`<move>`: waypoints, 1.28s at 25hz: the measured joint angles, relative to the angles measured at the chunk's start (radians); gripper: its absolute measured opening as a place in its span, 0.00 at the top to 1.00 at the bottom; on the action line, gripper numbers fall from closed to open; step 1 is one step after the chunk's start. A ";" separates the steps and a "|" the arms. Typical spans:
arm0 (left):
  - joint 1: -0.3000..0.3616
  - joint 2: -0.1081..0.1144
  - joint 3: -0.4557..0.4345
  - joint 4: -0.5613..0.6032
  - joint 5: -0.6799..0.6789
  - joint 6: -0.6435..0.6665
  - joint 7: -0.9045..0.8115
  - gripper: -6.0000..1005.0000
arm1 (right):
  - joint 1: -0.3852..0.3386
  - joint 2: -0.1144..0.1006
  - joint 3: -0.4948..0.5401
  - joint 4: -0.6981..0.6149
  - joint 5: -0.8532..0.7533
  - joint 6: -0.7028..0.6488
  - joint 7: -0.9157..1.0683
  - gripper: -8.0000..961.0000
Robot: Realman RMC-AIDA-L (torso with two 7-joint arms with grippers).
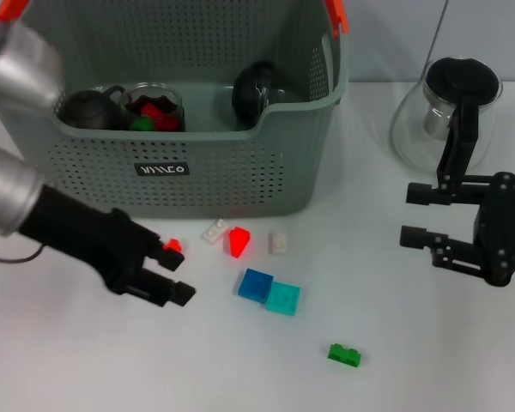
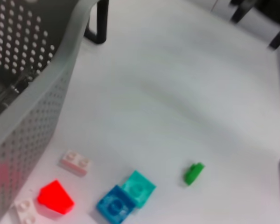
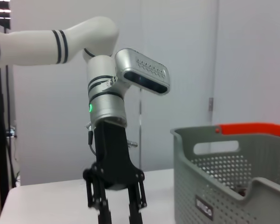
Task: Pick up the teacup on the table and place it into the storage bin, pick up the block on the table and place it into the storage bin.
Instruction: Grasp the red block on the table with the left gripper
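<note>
- Grey perforated plastic is forming the storage bin (image 1: pixel 240 184) at the far left of the table (image 1: pixel 412 360); dark teacups (image 1: pixel 259 90) and a glass of red and green pieces are already sitting inside it, and no teacup is showing on the table, so the block step is judged to be the one in hand.
- The left gripper (image 1: pixel 173 273) is hanging low just in front of the bin's near wall, its jaws parted, with a small red block (image 1: pixel 172 247) showing beside one fingertip in the head view; how far the fingertips are from it, and whether they are touching it, cannot be told.
- More blocks are lying to its right: a larger red block (image 1: pixel 239 242), two white ones, a blue and teal pair (image 1: pixel 269 292) touching each other, and a green block (image 1: pixel 344 354) nearer and farther right.
- The right gripper (image 1: pixel 419 215) is waiting at the right, near a glass teapot (image 1: pixel 446 112), jaws spread and holding nothing.
- Next, the left fingers are needing to straddle the small red block, close, lift above the rim and release inside.
</note>
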 joint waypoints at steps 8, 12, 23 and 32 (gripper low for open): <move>-0.032 -0.076 0.194 0.016 0.072 -0.178 -0.021 0.42 | 0.005 -0.024 0.009 -0.005 -0.019 0.046 0.060 0.46; -0.028 -0.097 0.249 0.042 0.113 -0.230 -0.024 0.42 | 0.009 -0.025 0.009 -0.007 -0.024 0.048 0.070 0.46; -0.004 -0.086 0.243 0.096 0.279 -0.322 -0.074 0.42 | 0.014 -0.023 0.012 -0.008 -0.025 0.050 0.070 0.46; -0.003 -0.107 0.328 0.031 0.375 -0.469 -0.100 0.42 | 0.017 -0.020 0.016 -0.008 -0.020 0.050 0.070 0.46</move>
